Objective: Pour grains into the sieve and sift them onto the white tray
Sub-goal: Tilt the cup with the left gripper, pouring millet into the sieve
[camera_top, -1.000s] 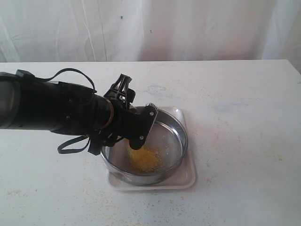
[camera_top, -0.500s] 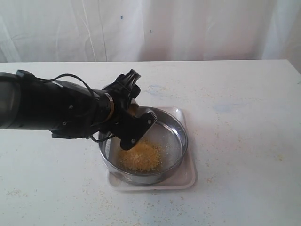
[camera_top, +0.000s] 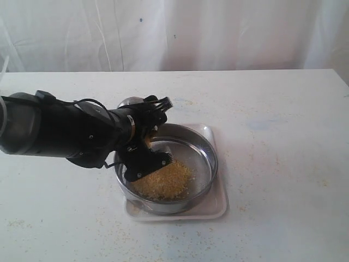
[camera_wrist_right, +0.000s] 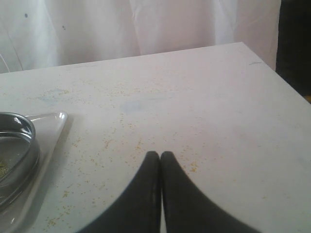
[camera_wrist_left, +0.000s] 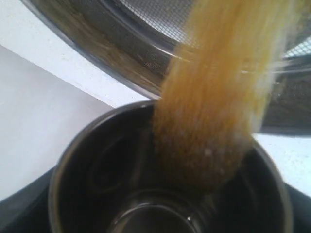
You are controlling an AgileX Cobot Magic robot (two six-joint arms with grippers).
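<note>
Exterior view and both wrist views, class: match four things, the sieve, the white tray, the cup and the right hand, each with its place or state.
Things:
1 sieve
2 white tray
3 cup
4 right hand

Places or states:
A shut, apart from the tray
B tipped, grains streaming out
C lying under the sieve
D holding a yellow heap

Pairs: 1-D, 2-C, 3-B, 4-A.

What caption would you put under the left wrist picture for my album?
Golden grains stream out of a tipped steel cup into the wire-mesh sieve.
</note>
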